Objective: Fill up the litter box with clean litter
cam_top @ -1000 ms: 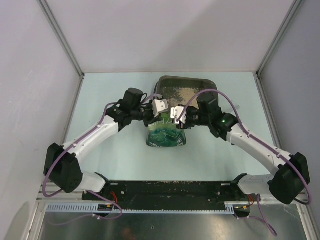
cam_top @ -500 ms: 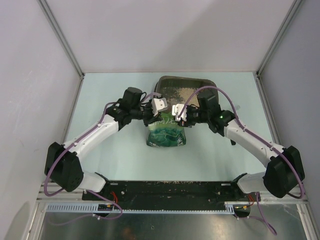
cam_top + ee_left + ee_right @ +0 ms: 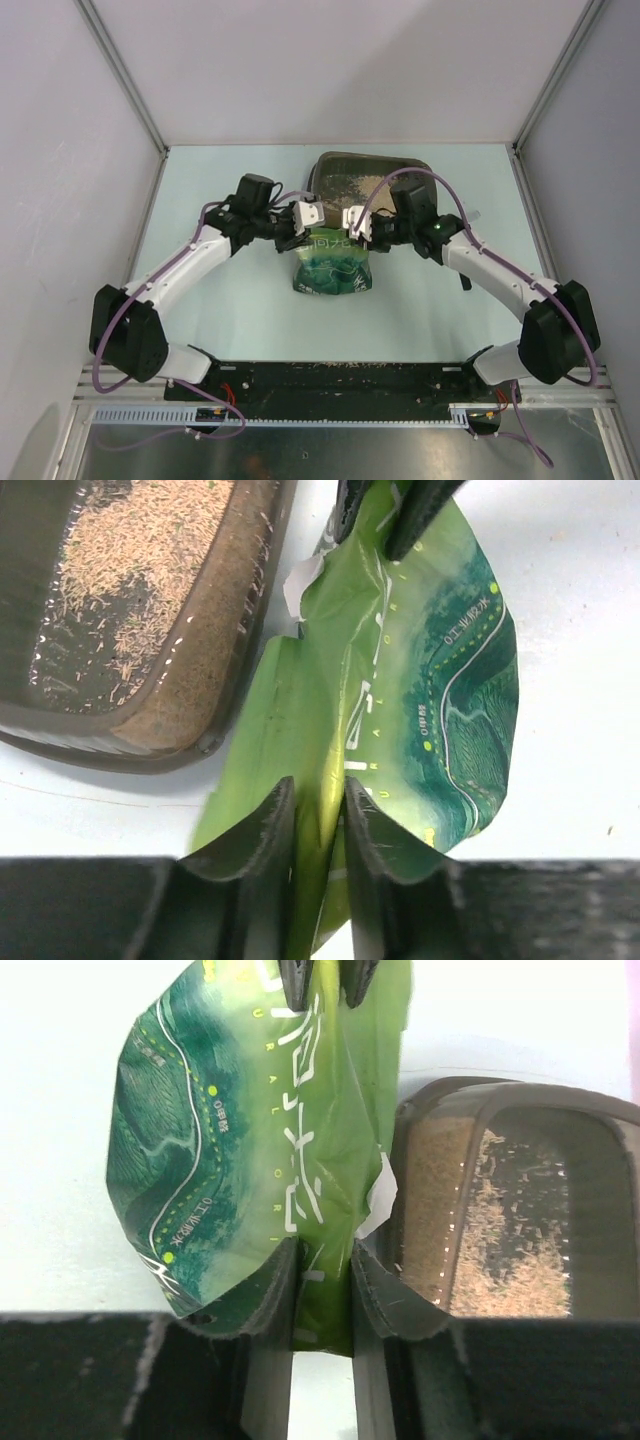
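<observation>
Litter box [image 3: 400, 158] at the far side of the tabletop [image 3: 450, 320], with the green bag [image 3: 333, 268] standing just in front of it.
Both pincers take the bag's top edge from opposite sides, probably to steady its mouth toward the tray. The right pincer [image 3: 320, 1260] is pinched narrow on a corner fold. The left pincer [image 3: 320, 800] straddles its fold, nearly closed (whether it actually presses, I cannot tell). Clean litter [image 3: 140, 550] covers only part of the floor, so the filling looks unfinished.

Figure: items apart from the task, on the pale tabletop [image 3: 220, 320].
A green pouch [image 3: 333, 268] with white characters sits at centre, its upper edge creased; a black rail [image 3: 330, 378] runs along 6 o'clock; white walls [image 3: 330, 70] enclose 9, 12 and 3 o'clock.
</observation>
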Robot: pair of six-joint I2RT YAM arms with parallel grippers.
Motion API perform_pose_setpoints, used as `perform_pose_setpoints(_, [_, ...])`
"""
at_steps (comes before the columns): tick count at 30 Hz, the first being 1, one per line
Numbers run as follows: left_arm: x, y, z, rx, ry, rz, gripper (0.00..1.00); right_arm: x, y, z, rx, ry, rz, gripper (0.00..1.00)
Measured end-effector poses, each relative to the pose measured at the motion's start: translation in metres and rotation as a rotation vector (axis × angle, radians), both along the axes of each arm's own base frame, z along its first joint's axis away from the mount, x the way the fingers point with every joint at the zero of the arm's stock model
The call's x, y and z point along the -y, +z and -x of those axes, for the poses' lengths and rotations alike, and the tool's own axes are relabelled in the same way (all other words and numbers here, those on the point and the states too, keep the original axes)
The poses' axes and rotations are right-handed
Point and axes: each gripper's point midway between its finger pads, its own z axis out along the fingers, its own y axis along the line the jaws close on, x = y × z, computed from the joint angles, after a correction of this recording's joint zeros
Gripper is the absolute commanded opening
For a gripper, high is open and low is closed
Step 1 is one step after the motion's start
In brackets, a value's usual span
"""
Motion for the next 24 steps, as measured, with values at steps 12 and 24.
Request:
perform_pose_setpoints(12, [-0.002,0.004,0.011,-0.092,-0.067,0.032,0.0,0.004,0.009,0.006,-0.37,-0.044,-0.088,0.0])
perform_pose_setpoints(24, [-0.003,0.014,0.016,-0.253,-0.022,0.127,0.35,0.024,0.01,0.003,-0.725,-0.225,-0.202,0.0])
